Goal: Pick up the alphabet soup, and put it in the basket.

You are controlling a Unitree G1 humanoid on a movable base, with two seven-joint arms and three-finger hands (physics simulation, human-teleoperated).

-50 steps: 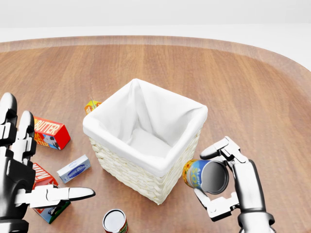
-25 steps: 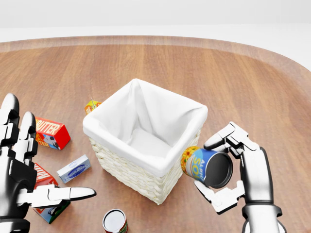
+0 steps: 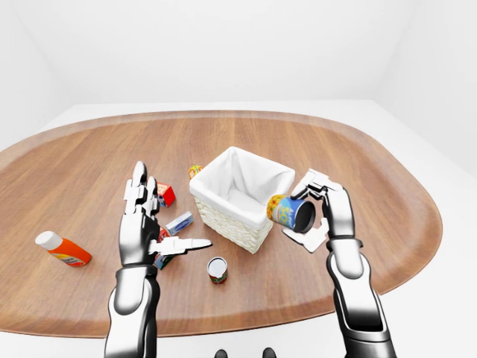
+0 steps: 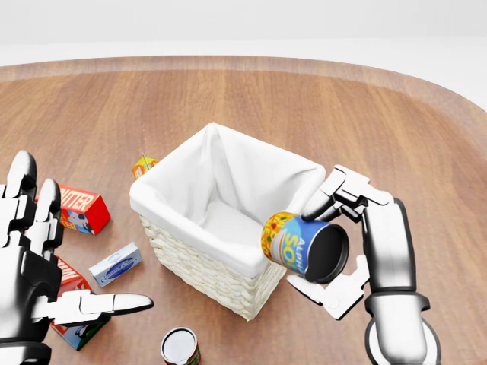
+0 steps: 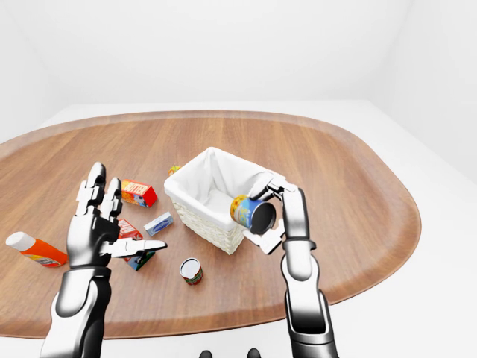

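Since a sec ago the blue-and-yellow alphabet soup can [image 4: 303, 245] has risen and shifted left in head view, now tipped on its side at the right rim of the white-lined woven basket [image 4: 199, 258], overlapping the edge. Right hand [image 4: 358, 247] has fingers closed round it, thumb below. Left hand [image 4: 34, 270] hovers w/ fingers spread, holding nothing, above red boxes [image 4: 80, 209]. A small upright can [image 4: 180, 347] stands on the oval wooden table [image 4: 380, 122].
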